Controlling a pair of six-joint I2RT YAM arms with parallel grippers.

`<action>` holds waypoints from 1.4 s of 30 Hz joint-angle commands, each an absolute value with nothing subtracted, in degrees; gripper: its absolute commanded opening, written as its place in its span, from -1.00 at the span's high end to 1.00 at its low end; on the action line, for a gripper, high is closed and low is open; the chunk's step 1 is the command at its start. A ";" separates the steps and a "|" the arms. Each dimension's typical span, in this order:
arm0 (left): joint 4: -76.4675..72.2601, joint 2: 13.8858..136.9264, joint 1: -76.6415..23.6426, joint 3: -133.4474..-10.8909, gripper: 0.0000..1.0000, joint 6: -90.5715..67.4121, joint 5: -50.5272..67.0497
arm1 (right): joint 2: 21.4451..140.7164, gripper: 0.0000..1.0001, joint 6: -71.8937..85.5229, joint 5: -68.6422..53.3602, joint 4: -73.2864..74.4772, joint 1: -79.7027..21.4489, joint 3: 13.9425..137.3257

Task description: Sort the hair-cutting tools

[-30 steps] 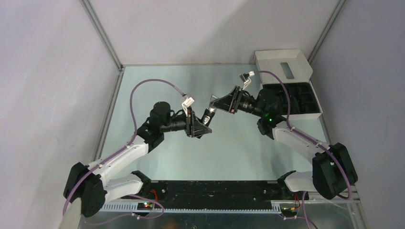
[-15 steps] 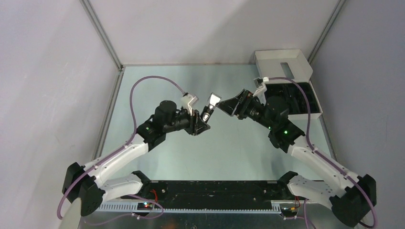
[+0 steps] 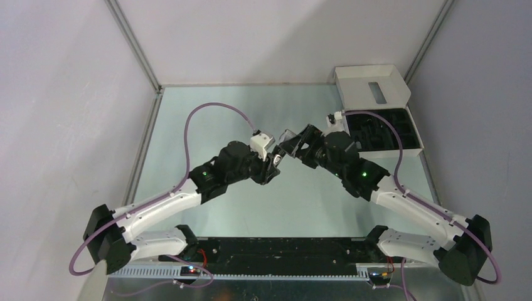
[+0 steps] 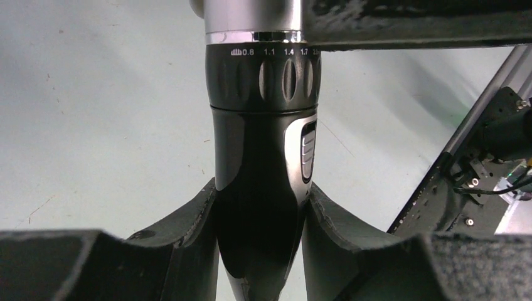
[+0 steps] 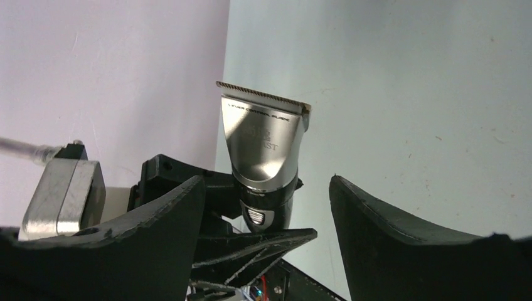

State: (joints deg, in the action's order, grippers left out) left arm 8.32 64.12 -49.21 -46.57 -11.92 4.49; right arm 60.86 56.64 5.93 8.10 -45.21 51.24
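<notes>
Left jaws are clamped on the black handle of the hair clipper (image 4: 260,157), held up off the bench (image 5: 408,94), and the right jaws are spread wide with its silver blade head sitting between them, not touching.

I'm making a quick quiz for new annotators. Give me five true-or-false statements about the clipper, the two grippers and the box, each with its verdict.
1. The left gripper is shut on the hair clipper's black body. True.
2. The right gripper is clamped on the clipper's silver head. False: its fingers stand apart on either side of the head, touching nothing.
3. The clipper lies flat on the table. False: it is held up off the table, blade end away from the left gripper.
4. The clipper's dial bears printed numbers. True.
5. The white box with its black tray sits at the table's near left corner. False: it sits at the far right.
</notes>
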 commanded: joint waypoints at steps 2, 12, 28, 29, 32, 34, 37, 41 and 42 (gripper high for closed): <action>4.54 64.15 -51.30 -50.09 1.00 -10.11 -1.33 | 63.83 -0.46 59.52 10.56 8.81 -46.23 55.85; 7.44 65.02 -53.01 -51.47 1.00 -8.53 -5.77 | 68.14 -0.18 62.07 13.31 13.57 -46.97 59.49; 8.41 65.50 -53.84 -51.79 0.80 -7.94 -8.33 | 69.91 0.69 58.74 11.68 11.95 -46.48 59.59; 8.60 65.15 -53.84 -51.95 0.57 -8.23 -8.74 | 69.82 0.83 56.52 9.91 11.34 -46.18 59.63; 9.61 63.51 -53.80 -52.31 -0.10 -8.87 -10.66 | 69.48 1.00 53.24 6.49 10.37 -43.72 59.63; 10.34 61.97 -53.75 -52.49 -0.47 -9.25 -11.21 | 68.98 1.00 51.23 4.23 10.32 -41.76 59.66; 13.21 58.72 -53.25 -54.01 -0.84 -10.23 -11.30 | 68.58 1.00 47.67 -0.20 9.16 -38.78 59.62; 19.45 52.00 -48.36 -55.73 -0.99 -11.57 -9.29 | 67.73 1.00 42.16 -4.07 9.36 -32.79 59.67; 21.10 49.47 -45.40 -55.44 -0.99 -12.27 -8.23 | 67.48 1.00 40.81 -4.51 10.54 -30.08 59.63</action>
State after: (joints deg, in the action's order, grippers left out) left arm 16.49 57.25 -51.44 -52.75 -10.50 -8.91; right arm 69.76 48.29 0.38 12.99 -35.83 57.25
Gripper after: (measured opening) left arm 0.988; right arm 0.450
